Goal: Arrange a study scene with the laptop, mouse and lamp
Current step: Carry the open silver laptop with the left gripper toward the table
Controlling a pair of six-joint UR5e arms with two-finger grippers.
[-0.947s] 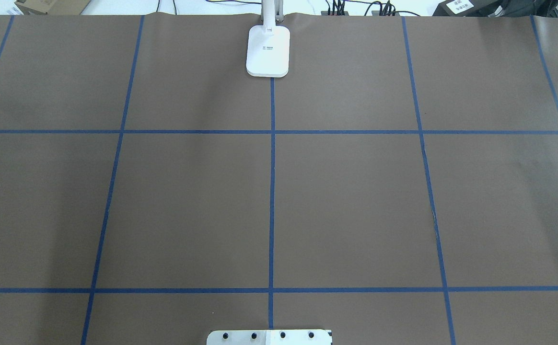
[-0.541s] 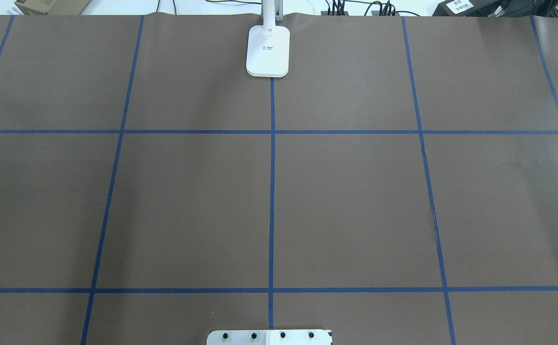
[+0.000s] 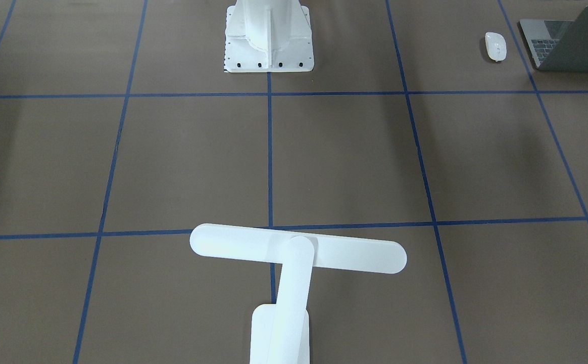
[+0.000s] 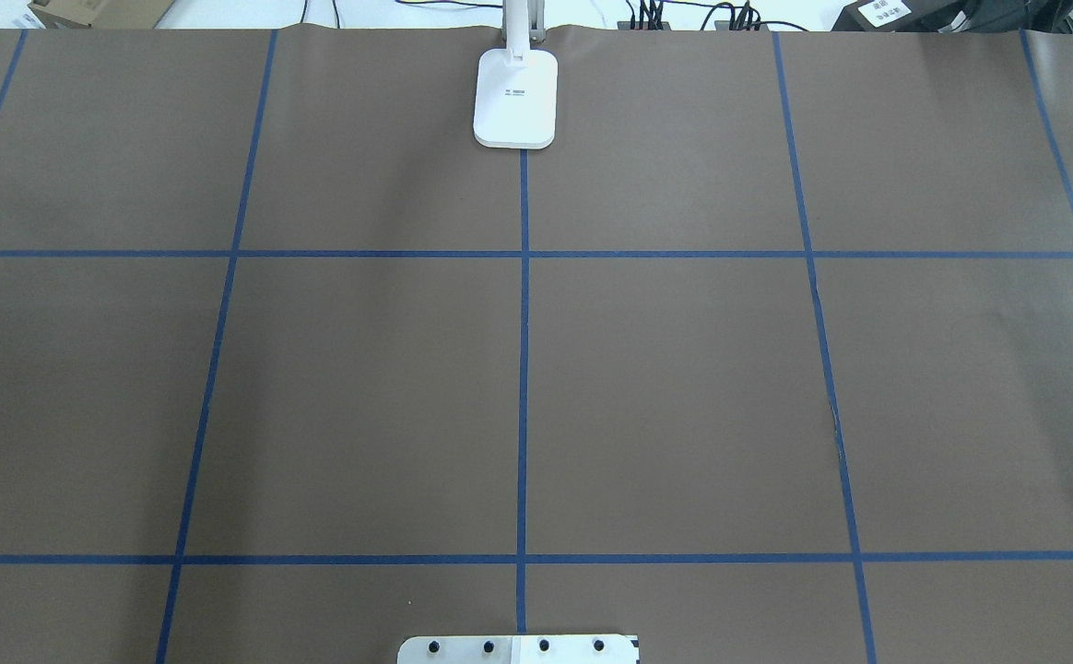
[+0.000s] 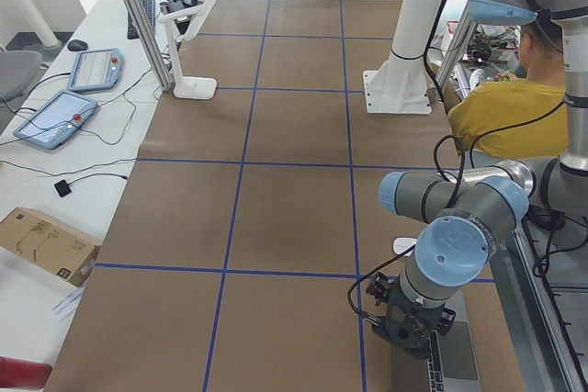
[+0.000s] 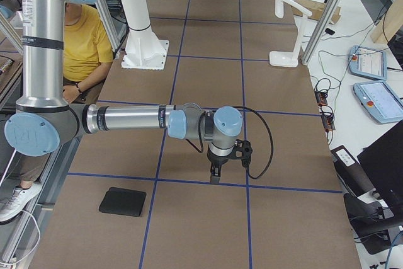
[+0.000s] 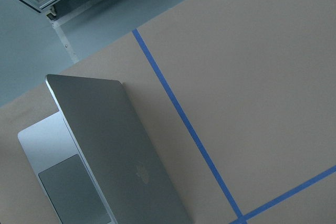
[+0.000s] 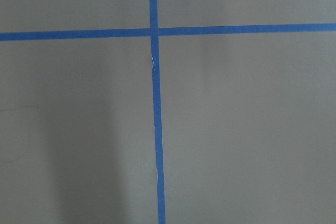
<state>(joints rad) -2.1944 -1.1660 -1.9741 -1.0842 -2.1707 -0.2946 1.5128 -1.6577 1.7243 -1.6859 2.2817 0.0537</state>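
Observation:
The grey laptop [image 3: 572, 48] stands partly open at the table corner on my left side, its lid logo visible in the left wrist view [image 7: 118, 145]. The white mouse [image 3: 495, 46] lies just beside it. The white T-shaped lamp [image 3: 294, 253] stands at the table's far middle edge, and its base [image 4: 515, 97] shows in the overhead view. My left gripper [image 5: 411, 335] hangs over the laptop [image 5: 457, 355]. The right gripper [image 6: 215, 177] points down over bare table on the right side. Both are open.
A white bolted pedestal [image 3: 268, 40] stands at the robot's side of the table. A flat black pad [image 6: 123, 201] lies near the right end. A seated person in a yellow shirt [image 6: 82, 42] is behind the robot. Tablets and cables lie past the far edge.

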